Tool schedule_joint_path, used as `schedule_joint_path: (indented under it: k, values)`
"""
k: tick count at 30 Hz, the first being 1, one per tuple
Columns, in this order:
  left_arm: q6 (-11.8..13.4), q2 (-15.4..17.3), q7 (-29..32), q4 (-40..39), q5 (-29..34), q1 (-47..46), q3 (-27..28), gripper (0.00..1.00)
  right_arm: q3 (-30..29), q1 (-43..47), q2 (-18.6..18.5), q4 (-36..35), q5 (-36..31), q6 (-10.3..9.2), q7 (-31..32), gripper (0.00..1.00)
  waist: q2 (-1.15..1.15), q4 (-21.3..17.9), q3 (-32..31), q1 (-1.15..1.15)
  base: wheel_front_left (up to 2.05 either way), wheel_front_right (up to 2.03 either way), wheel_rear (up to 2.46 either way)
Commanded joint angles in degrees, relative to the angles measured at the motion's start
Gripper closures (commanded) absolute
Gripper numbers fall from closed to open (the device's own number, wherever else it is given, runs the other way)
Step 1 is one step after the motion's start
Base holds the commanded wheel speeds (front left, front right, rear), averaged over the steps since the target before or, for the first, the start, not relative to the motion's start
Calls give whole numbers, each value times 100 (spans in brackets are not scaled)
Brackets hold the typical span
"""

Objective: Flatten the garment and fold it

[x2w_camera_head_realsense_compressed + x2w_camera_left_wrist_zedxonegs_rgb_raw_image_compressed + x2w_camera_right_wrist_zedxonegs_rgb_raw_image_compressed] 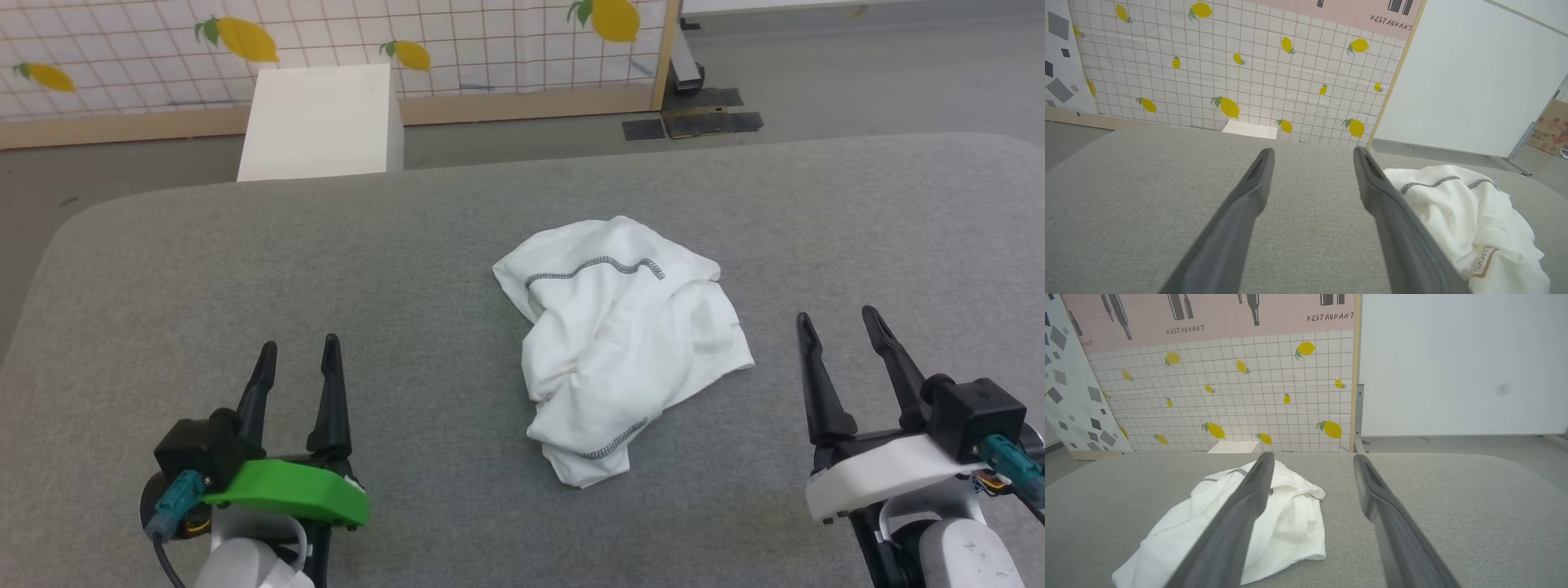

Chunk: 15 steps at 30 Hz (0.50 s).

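Crumpled garment (620, 343) lies between left tool (299, 343) and right tool (837, 314).

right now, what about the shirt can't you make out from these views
Head view: the garment is bunched, so sleeves and collar hide in its own folds.
Left wrist view: one finger of the left end effector covers part of it; the label is too small to read.
Right wrist view: a finger of the right end effector crosses its middle.

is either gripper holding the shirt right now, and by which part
Nothing is held. The left gripper and right gripper are both open, each apart from the crumpled garment lying between them.
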Motion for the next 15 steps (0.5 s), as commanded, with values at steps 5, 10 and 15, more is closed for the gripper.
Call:
schedule_joint_path:
  k: [5,10,15]
  values:
    - [-142,-189,-21,-62,149,14,46,0,-153,-433,-1,419,279,-10,605,0,0,241,188,0,0,0,0]
    - [-218,-265,-21,-51,217,-118,58,0,-56,-1337,-1,1201,411,-10,1443,0,0,417,432,0,0,0,0]
    - [-289,-310,-21,52,219,-234,17,0,-137,-2226,-15,2088,756,-10,2252,0,0,594,664,0,0,0,0]
